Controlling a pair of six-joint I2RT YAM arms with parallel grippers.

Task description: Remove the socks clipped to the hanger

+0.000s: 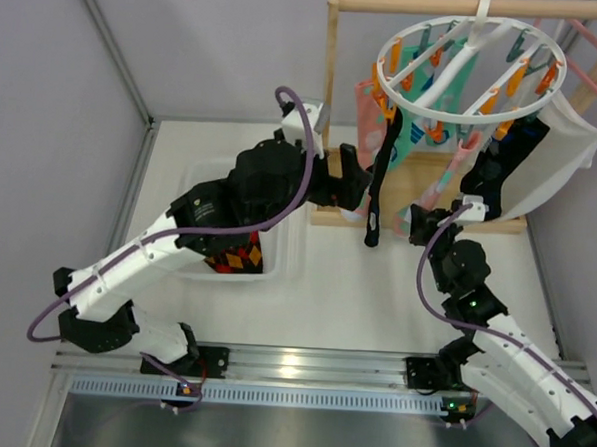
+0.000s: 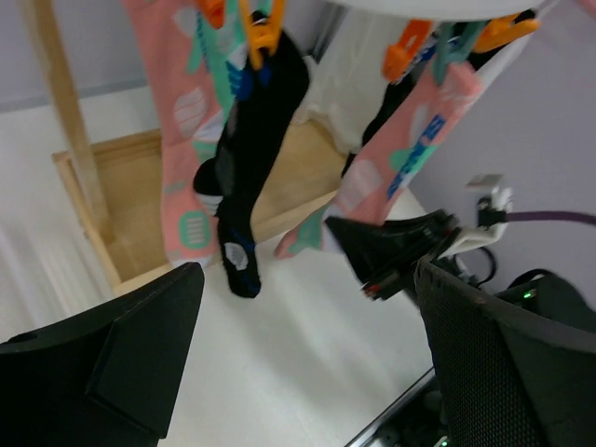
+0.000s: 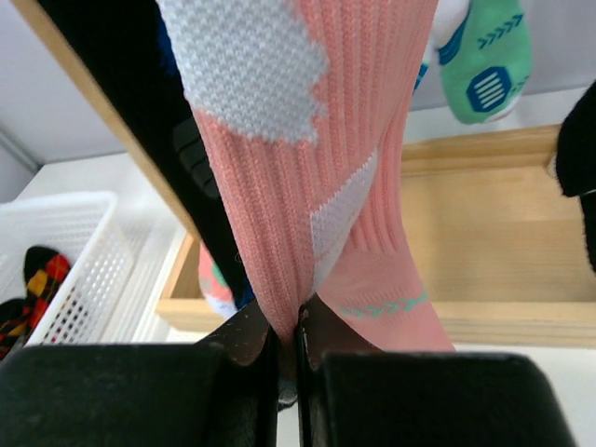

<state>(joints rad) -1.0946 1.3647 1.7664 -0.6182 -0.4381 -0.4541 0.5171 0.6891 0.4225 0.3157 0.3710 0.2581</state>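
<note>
Finds the right gripper (image 3: 298,337) clenched on the lower end of a pink sock (image 3: 363,186), which is pegged to the round white hanger (image 1: 454,116) at six o'clock in the top view. Leaves the left gripper (image 2: 307,279) spread wide and empty, with a black sock (image 1: 381,178) dangling just beside it at three o'clock.

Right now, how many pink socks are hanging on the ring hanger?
2. One pink sock hangs beside the wooden post; the other pink sock is pinched in the right pincer. More may be hidden.
</note>
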